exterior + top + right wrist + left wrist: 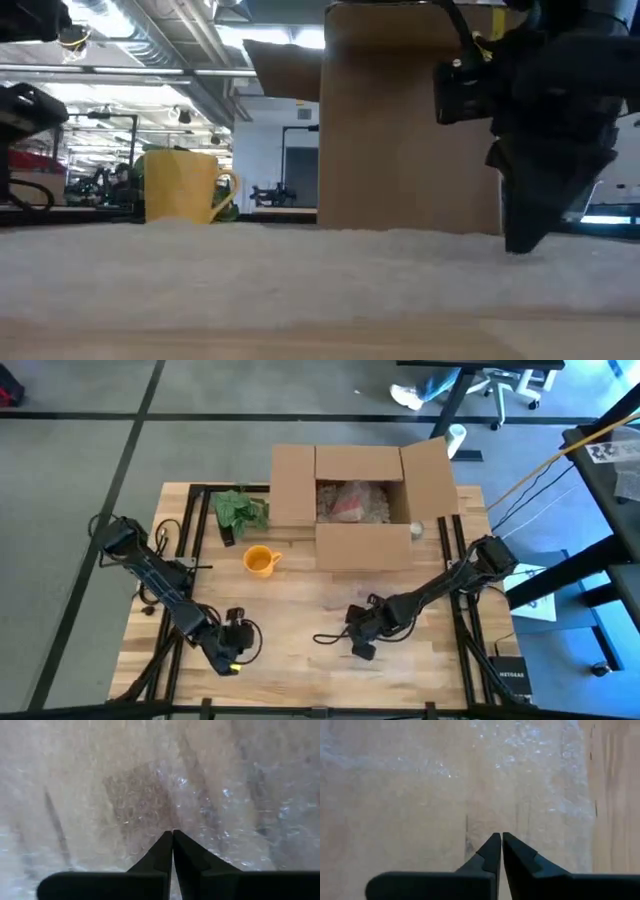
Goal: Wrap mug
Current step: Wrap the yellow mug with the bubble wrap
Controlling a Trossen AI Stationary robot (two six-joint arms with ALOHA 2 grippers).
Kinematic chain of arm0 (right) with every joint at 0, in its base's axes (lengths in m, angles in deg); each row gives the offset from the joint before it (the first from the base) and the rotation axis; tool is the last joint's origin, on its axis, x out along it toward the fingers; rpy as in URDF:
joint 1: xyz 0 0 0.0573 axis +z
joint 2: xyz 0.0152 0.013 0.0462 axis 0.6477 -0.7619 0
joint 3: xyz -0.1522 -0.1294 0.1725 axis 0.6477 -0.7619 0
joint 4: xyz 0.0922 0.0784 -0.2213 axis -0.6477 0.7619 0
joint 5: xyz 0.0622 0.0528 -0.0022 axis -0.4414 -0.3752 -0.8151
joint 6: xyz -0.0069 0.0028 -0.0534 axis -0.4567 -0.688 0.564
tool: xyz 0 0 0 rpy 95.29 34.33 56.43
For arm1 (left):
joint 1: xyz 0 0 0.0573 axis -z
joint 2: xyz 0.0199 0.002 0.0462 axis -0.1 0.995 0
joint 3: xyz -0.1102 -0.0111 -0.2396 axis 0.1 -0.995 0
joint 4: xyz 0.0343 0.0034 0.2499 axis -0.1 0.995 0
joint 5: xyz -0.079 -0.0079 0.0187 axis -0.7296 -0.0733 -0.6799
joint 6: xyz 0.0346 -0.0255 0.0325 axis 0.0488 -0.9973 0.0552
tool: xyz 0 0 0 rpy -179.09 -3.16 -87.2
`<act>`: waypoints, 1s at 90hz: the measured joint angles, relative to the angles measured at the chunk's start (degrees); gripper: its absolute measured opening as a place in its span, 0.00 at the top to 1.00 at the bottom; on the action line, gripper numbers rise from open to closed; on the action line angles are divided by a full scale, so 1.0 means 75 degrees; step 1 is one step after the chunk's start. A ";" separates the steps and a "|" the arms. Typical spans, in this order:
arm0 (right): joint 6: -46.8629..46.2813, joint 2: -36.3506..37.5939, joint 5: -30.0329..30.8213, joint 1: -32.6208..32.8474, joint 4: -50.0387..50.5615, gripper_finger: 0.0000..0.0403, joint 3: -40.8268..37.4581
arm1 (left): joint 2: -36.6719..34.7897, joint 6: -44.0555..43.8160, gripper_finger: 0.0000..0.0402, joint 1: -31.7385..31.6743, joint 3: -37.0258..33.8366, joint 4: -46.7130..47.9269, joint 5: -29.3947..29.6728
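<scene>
While both my grippers are sitting closed and empty on the bubble wrap [150, 790] | left gripper [501, 838] and right gripper [173, 835] both low on sheet | yellow mug [260, 560] standing well apart, near the box [360, 545] | judging: I am needing to fetch the mug and set it on the sheet before wrapping

The high view looks straight down on the whole table [300, 610], the low view sits at tabletop height facing level toward 12 o'clock, sharing the mug [260, 561] and box [362, 510] with it, and both wrist views hang close over the bubble wrap [150, 795].
</scene>
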State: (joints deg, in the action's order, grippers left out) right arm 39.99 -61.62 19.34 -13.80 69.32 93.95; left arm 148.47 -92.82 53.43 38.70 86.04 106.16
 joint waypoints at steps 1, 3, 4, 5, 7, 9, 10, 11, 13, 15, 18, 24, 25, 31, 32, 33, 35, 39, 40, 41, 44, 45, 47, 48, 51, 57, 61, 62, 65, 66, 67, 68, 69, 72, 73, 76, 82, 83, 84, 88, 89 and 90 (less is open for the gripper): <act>0.0000 0.0025 0.0010 0.0000 0.0016 1.00 0.0000 | -0.0027 0.0026 1.00 0.0009 0.0000 -0.0005 0.0041; 0.0000 0.0076 0.0036 0.0000 0.0036 1.00 0.0000 | -0.0073 0.0065 1.00 0.0023 0.0001 -0.0029 0.0123; 0.0000 0.0100 0.0045 0.0000 0.0037 1.00 0.0001 | -0.0092 0.0090 1.00 0.0033 0.0005 -0.0039 0.0165; 0.0000 0.0124 0.0051 0.0000 0.0034 1.00 0.0003 | -0.0109 0.0117 1.00 0.0045 0.0010 -0.0045 0.0210; -0.0001 0.0157 0.0085 0.0000 0.0030 1.00 0.0006 | -0.0145 0.0174 1.00 0.0063 0.0015 -0.0040 0.0300; -0.0003 0.0194 0.0125 0.0001 0.0024 1.00 0.0009 | -0.0173 0.0232 1.00 0.0075 0.0015 -0.0008 0.0381; -0.0003 0.0209 0.0135 0.0003 0.0022 1.00 0.0009 | -0.0184 0.0245 1.00 0.0085 0.0015 0.0023 0.0426; -0.0003 0.0224 0.0150 0.0001 0.0020 1.00 0.0009 | -0.0202 0.0264 1.00 0.0096 0.0015 0.0065 0.0469; 0.0000 0.0258 0.0179 0.0000 0.0003 1.00 0.0009 | -0.0235 0.0313 1.00 0.0100 0.0014 0.0165 0.0564; 0.0009 0.0299 0.0219 0.0000 -0.0035 1.00 0.0010 | -0.0280 0.0392 1.00 0.0100 0.0012 0.0261 0.0682; 0.0053 0.0353 0.0298 0.0006 -0.0104 1.00 0.0012 | -0.0343 0.0484 1.00 0.0100 0.0012 0.0388 0.0920; 0.0197 0.0388 0.0331 0.0006 -0.0365 1.00 0.0018 | -0.0490 0.0697 1.00 0.0036 0.0026 0.0784 0.1372; 0.0234 0.0388 0.0330 0.0006 -0.0429 1.00 0.0020 | -0.0519 0.0750 1.00 0.0012 0.0026 0.0872 0.1441; 0.0518 0.0395 0.0245 0.0006 -0.0767 0.98 0.0021 | -0.0734 0.1038 1.00 -0.0178 0.0023 0.1349 0.1843; 0.0565 0.0398 0.0206 0.0006 -0.0839 0.97 0.0020 | -0.0788 0.1065 1.00 -0.0214 0.0023 0.1424 0.1932; 0.0586 0.0401 0.0171 0.0006 -0.0926 0.97 0.0020 | -0.0833 0.1106 1.00 -0.0252 0.0023 0.1496 0.2005; 0.0622 0.0408 0.0126 0.0006 -0.1129 0.96 0.0021 | -0.0922 0.1219 1.00 -0.0332 0.0026 0.1629 0.2123; 0.0714 0.0411 0.0070 0.0006 -0.1490 0.93 0.0034 | -0.1111 0.1422 1.00 -0.0541 0.0031 0.1939 0.2271; 0.0742 0.0412 0.0057 0.0006 -0.1556 0.92 0.0035 | -0.1154 0.1494 1.00 -0.0596 0.0035 0.2023 0.2289; 0.0766 0.0414 0.0050 0.0006 -0.1618 0.91 0.0035 | -0.1204 0.1527 0.99 -0.0656 0.0042 0.2102 0.2297; 0.0788 0.0414 0.0042 0.0008 -0.1792 0.88 0.0035 | -0.1367 0.1682 0.99 -0.0846 0.0079 0.2328 0.2300; 0.0794 0.0414 0.0039 0.0010 -0.1855 0.87 0.0035 | -0.1429 0.1700 0.99 -0.0918 0.0093 0.2396 0.2304; 0.0808 0.0414 0.0029 0.0012 -0.1989 0.85 0.0035 | -0.1545 0.1809 0.98 -0.1063 0.0122 0.2510 0.2300; 0.0812 0.0414 0.0016 0.0012 -0.2057 0.84 0.0035 | -0.1606 0.1852 0.98 -0.1138 0.0136 0.2567 0.2303; 0.0812 0.0414 -0.0044 0.0012 -0.2227 0.80 0.0035 | -0.1810 0.1968 0.96 -0.1360 0.0181 0.2731 0.2307; 0.0810 0.0423 -0.0057 0.0012 -0.2430 0.73 0.0035 | -0.2167 0.2426 0.93 -0.1834 0.0215 0.2908 0.2260; 0.0821 0.0423 -0.0075 0.0012 -0.2460 0.69 0.0035 | -0.2401 0.2790 0.91 -0.2131 0.0216 0.2889 0.2110; 0.0827 0.0423 -0.0076 0.0012 -0.2466 0.68 0.0035 | -0.2458 0.2896 0.91 -0.2201 0.0216 0.2870 0.2069; 0.0838 0.0423 -0.0071 0.0012 -0.2489 0.65 0.0035 | -0.2616 0.3143 0.89 -0.2434 0.0216 0.2818 0.1911; 0.0839 0.0423 -0.0065 0.0012 -0.2493 0.64 0.0035 | -0.2668 0.3234 0.88 -0.2514 0.0216 0.2792 0.1863; 0.0840 0.0423 -0.0056 0.0012 -0.2496 0.63 0.0035 | -0.2720 0.3322 0.87 -0.2593 0.0218 0.2767 0.1817; 0.0843 0.0423 -0.0036 0.0012 -0.2500 0.62 0.0035 | -0.2769 0.3390 0.87 -0.2670 0.0222 0.2751 0.1773; 0.0850 0.0423 -0.0018 0.0012 -0.2503 0.61 0.0035 | -0.2814 0.3452 0.86 -0.2743 0.0225 0.2746 0.1710; 0.0896 0.0423 0.0034 0.0012 -0.2525 0.59 0.0035 | -0.2933 0.3632 0.84 -0.2970 0.0227 0.2745 0.1462; 0.0918 0.0423 0.0049 0.0012 -0.2535 0.59 0.0035 | -0.2963 0.3693 0.83 -0.3047 0.0227 0.2759 0.1365; 0.0979 0.0423 0.0106 0.0012 -0.2548 0.57 0.0035 | -0.3038 0.3864 0.81 -0.3314 0.0227 0.2825 0.1052; 0.1034 0.0423 0.0183 0.0012 -0.2542 0.55 0.0035 | -0.3143 0.4174 0.78 -0.3799 0.0227 0.2928 0.0415; 0.1049 0.0423 0.0189 0.0012 -0.2543 0.55 0.0035 | -0.3157 0.4229 0.77 -0.3875 0.0227 0.2942 0.0333; 0.1061 0.0423 0.0203 0.0012 -0.2545 0.55 0.0037 | -0.3171 0.4282 0.77 -0.3948 0.0227 0.2958 0.0261; 0.1170 0.0423 0.0309 0.0012 -0.2545 0.55 0.0038 | -0.3178 0.4445 0.75 -0.4253 0.0227 0.3073 0.0108; 0.1191 0.0423 0.0336 0.0012 -0.2545 0.55 0.0038 | -0.3180 0.4472 0.74 -0.4325 0.0227 0.3113 0.0083; 0.1204 0.0423 0.0368 0.0012 -0.2547 0.55 0.0038 | -0.3180 0.4522 0.74 -0.4389 0.0227 0.3144 0.0067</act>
State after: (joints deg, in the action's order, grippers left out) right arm 49.02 -58.45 22.10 -13.71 50.22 94.24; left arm 124.62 -58.90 20.52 40.40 109.62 106.66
